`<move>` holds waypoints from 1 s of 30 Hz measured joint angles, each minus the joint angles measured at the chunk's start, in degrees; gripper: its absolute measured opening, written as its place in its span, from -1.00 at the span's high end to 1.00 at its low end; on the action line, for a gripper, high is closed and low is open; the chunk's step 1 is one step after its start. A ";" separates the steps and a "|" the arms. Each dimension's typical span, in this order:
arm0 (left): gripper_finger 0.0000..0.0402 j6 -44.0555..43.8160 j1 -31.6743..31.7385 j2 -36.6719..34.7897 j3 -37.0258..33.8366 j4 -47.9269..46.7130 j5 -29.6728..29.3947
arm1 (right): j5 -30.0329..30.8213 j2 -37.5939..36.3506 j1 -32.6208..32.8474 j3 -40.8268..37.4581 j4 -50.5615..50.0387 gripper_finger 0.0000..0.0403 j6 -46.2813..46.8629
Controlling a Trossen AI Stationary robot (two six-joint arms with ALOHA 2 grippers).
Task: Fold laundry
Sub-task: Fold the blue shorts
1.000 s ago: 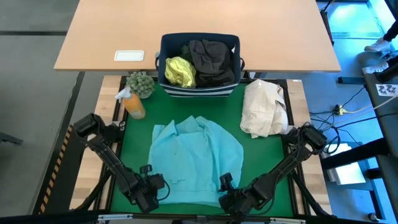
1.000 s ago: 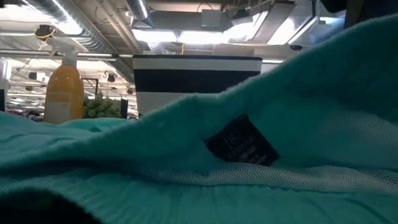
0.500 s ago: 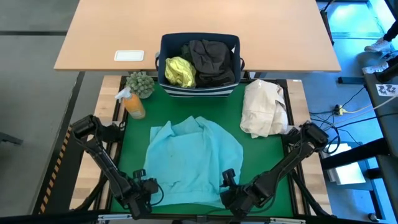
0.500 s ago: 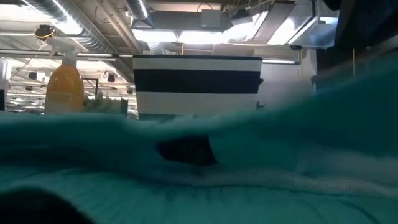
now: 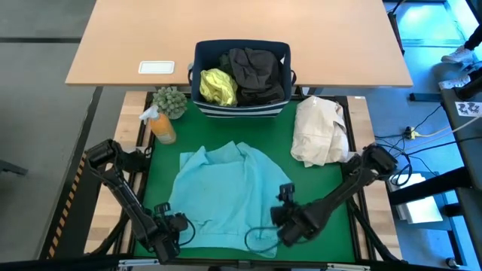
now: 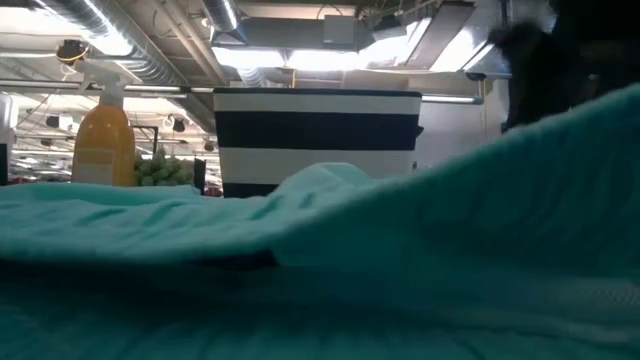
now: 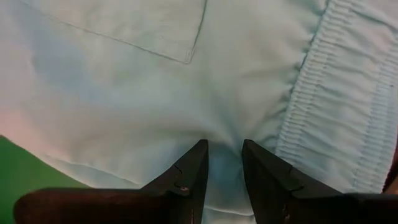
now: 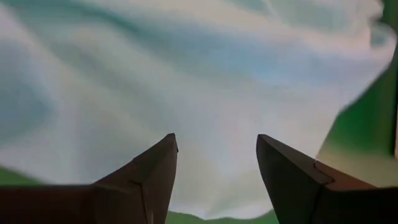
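Note:
A turquoise garment [image 5: 226,192] lies spread on the green mat [image 5: 316,188], its near edge by both grippers. My left gripper [image 5: 172,226] is part open on its near left part, where the left wrist view shows a pocket seam [image 7: 186,59] and a ribbed band [image 7: 329,112]. My right gripper [image 5: 282,222] is over the near right part, and cloth shows beyond its fingers. In the low view the turquoise cloth [image 6: 400,270] fills the foreground and rises to the right. A yellow-green shirt [image 5: 217,85] and dark garments [image 5: 257,74] lie in the navy bin [image 5: 241,110]. My left gripper has a pucker of the turquoise cloth [image 7: 224,134] between its two part-open fingers, beside the ribbed band, coming from above and pointing down. Creases run out from the pucker. The rest of the garment lies on the mat. My right gripper hovers over the garment's near right part [image 8: 214,155], slanting down from the table's right. Its fingers are part open and hold nothing; the cloth beyond them is blurred. In the low view the cloth rises toward it.
A cream-beige cloth bundle [image 5: 320,132] lies at the mat's far right. An orange spray bottle [image 5: 162,126] and a small plant [image 5: 170,99] stand at the far left. The striped bin sits at the far edge, with a wooden table [image 5: 339,38] behind it.
My left gripper has gone toward the table's left edge, dragging the garment's near left part with it; the garment now lies farther left. My right gripper has gone toward the far right and tipped more level. Near it, the cloth sank, then rose again.

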 joint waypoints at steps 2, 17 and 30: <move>0.53 0.01 0.00 0.00 0.00 -0.20 0.02 | -0.96 0.01 -1.95 -3.64 3.29 -0.08 0.14; 0.53 -4.53 -0.55 -0.07 0.00 -8.22 0.61 | -9.06 -4.43 -8.66 -16.66 14.54 0.42 -0.11; 0.53 -10.02 -0.55 -0.07 0.97 -12.56 -1.58 | -12.86 -14.81 -8.62 -16.87 10.06 0.80 1.91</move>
